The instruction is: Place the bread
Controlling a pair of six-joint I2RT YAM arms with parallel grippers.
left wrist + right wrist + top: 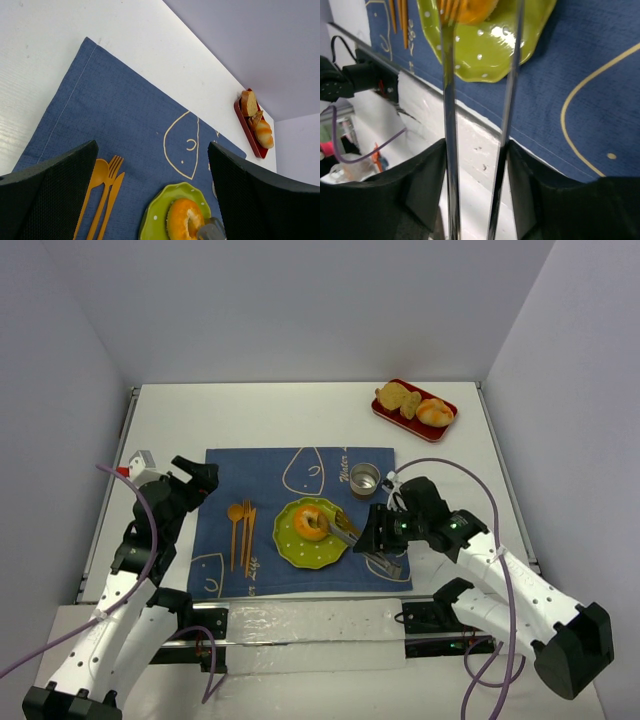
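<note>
1. The right gripper [476, 170] is clamped on the tongs [449, 100], whose arms stand apart. The left gripper [152, 172] hangs spread wide and holds nothing.
2. The bread [313, 522] lies on the green plate [300, 555], toward the near edge of the placemat [250, 470].
3. This looks like the release step. The next move calls for lifting the tongs clear without dragging the bread.
4. The right wrist view and the top view show the grip, and only the top view shows the whole bread.

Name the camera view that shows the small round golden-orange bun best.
Top external: the small round golden-orange bun lies whole on the green dotted plate, metal tongs at it. Left wrist shows it at the bottom edge, partly cut off. Right wrist catches only an orange sliver behind the tongs.
</note>
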